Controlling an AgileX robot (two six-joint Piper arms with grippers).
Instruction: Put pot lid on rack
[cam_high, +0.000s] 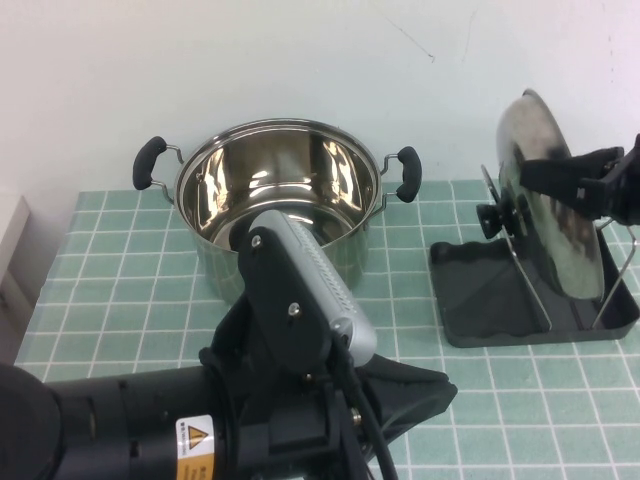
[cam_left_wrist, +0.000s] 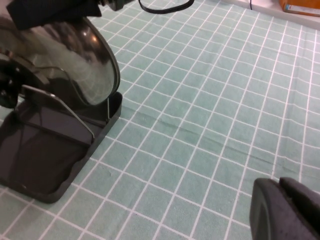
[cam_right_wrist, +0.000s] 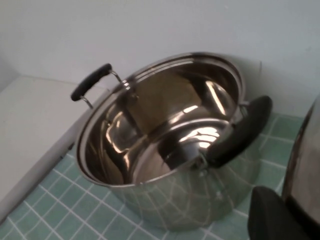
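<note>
1. Near edge, left of centre: the left arm (cam_high: 250, 400) sits high and parked. Its left gripper (cam_left_wrist: 285, 210) shows only as a dark tip in its wrist view, over bare tile; it's closed. Not involved with the lid.
2. Right edge, mid-depth: the rack (cam_high: 500, 325) is flat on the green tiled bench (cam_high: 100, 290), with its wire dividers (cam_high: 530, 280) upright.
3. The pot lid (cam_high: 555, 200) stands on edge in the rack, tilted against the wires, knob (cam_high: 500, 215) pointing toward the bench centre. The lower rim looks down in the tray, but the contact point is hidden.
4. The right gripper (cam_high: 585, 180) comes in from the right edge and is clamped on the lid's upper rim, with one finger (cam_right_wrist: 272, 217) against the steel. The lid isn't released.
5. Far edge, centre: the pot (cam_high: 280, 200) is uncovered, well apart from the rack. No conflict.
6. Judgement: placement is nearly done; release and retreat remain.
7. Risks:
 - If the rim isn't seated between wires, opening the jaws lets the lid slide or roll off.
 - The lid is bigger than the rack, so it's top-heavy; a nudge on retreat could tip the lid and rack together.
 - A finger dragging on the polished rim during pull-back could yank the lid over the right edge.
 - The steel is slick, so don't open before the weight is on the wires.
</note>
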